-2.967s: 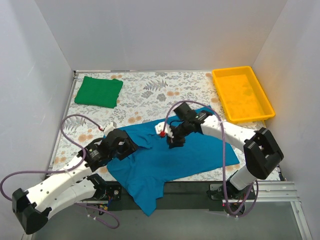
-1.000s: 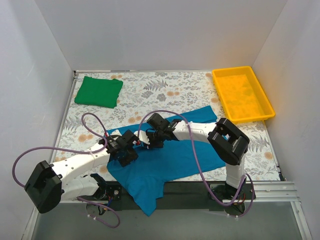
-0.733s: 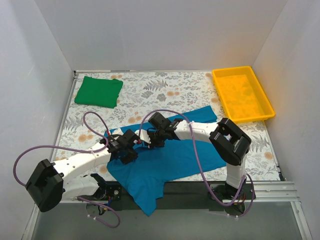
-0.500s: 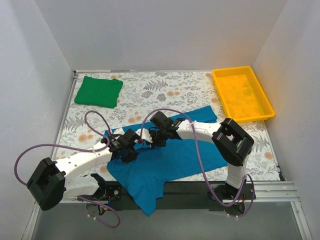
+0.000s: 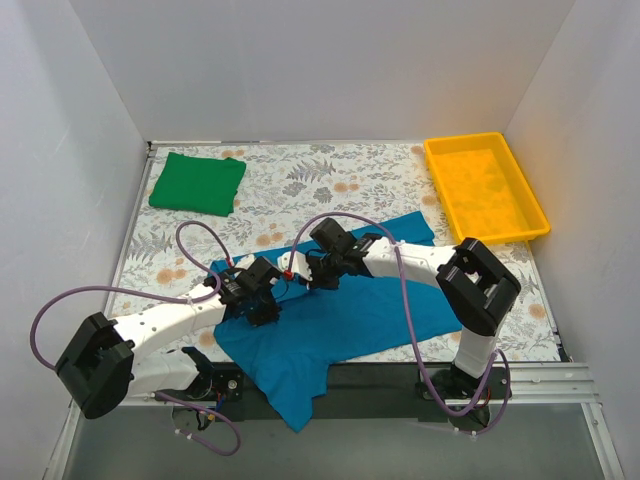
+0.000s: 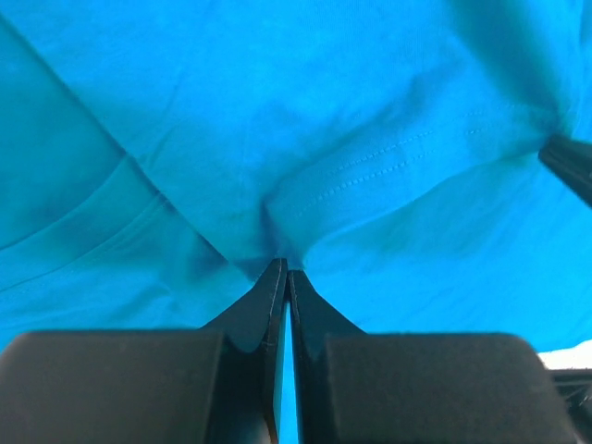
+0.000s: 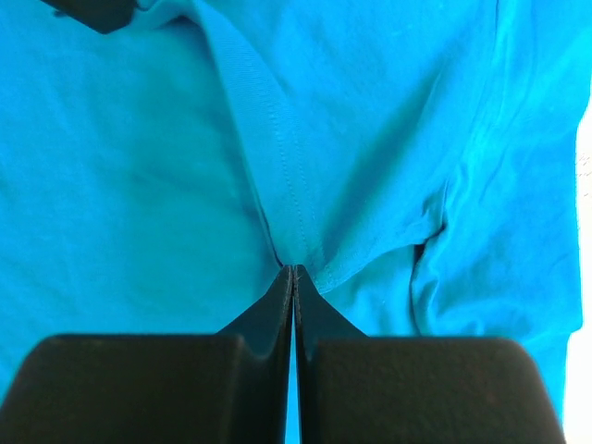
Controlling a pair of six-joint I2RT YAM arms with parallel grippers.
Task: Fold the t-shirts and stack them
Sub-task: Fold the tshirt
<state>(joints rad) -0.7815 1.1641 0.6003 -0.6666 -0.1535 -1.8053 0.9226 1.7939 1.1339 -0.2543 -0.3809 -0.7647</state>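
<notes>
Grip — I see the left gripper (image 6: 285,268) with jaws clenched on a pinch of the teal-blue shirt (image 5: 350,310); right gripper (image 7: 292,270) likewise, on what looks like a stitched hem | Shirts — teal one spread at the near edge of the counter (image 5: 330,180), green shirt (image 5: 197,183) folded far left | Room — leaf-print cover, white walls (image 5: 320,70), yellow tray (image 5: 462,140) far right

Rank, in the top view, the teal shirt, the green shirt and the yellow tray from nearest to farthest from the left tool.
1. The teal shirt: pinched in the shut left tool, near middle.
2. The green shirt: folded, at the far left corner.
3. The yellow tray: at the far right corner.
</notes>
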